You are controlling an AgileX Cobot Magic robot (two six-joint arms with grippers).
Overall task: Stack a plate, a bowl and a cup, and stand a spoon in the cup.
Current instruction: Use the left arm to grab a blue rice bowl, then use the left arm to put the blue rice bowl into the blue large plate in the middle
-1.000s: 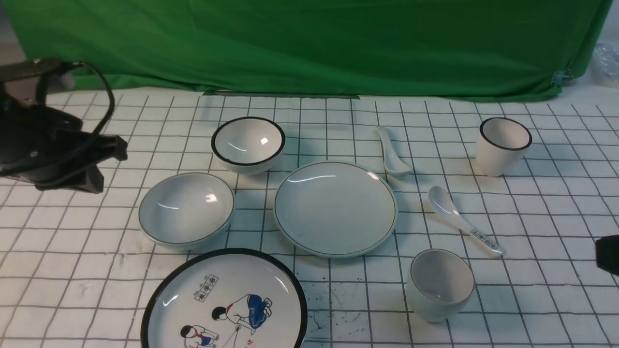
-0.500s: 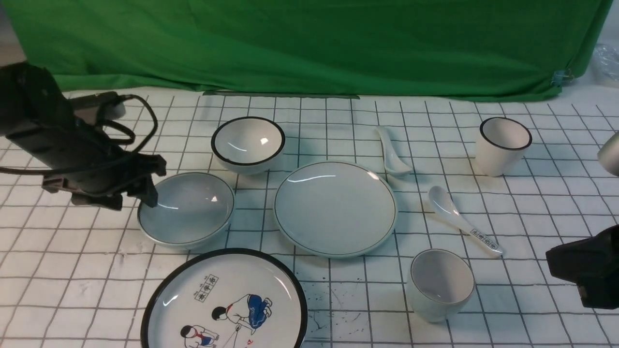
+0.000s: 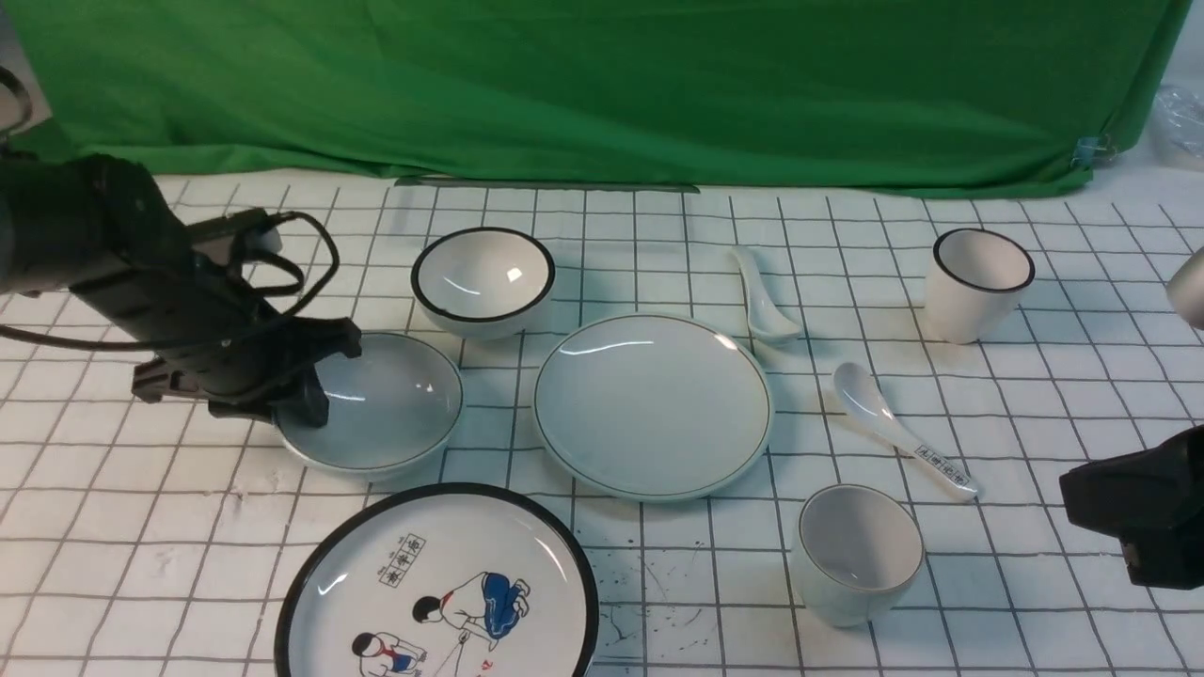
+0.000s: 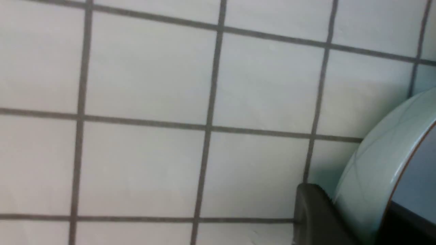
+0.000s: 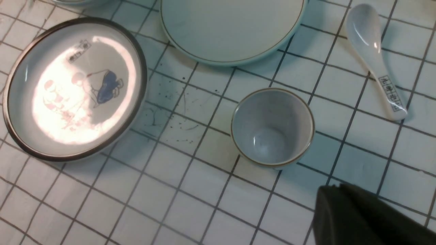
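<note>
Front, left wrist and right wrist views of the gridded table [image 3: 1035, 414]. I see the left gripper [image 3: 324, 376] at the left rim of the bowl [image 3: 395, 404]. Its jaws are clenched across that rim: in the wrist view one finger [image 4: 313, 217] presses on the outer wall and a dark part sits inside the rim line. The bowl stands left of the plate [image 3: 652, 404], close to it but apart, and it still rests on the table. The plate lies bare at the table's centre. The cup [image 3: 856, 550] stands upright and empty near the plate's front right edge. The spoon [image 3: 762, 301] lies just behind the plate's far right edge, handle pointing away from me. The right gripper [image 3: 1119, 512] hovers at my right, beside the cup and clear of it, jaws closed on nothing. Not in use are the lettered spoon [image 3: 894, 423], cartoon plate [image 3: 527, 555], black-rimmed bowl [image 3: 483, 277] and black-rimmed cup [image 3: 978, 282].
</note>
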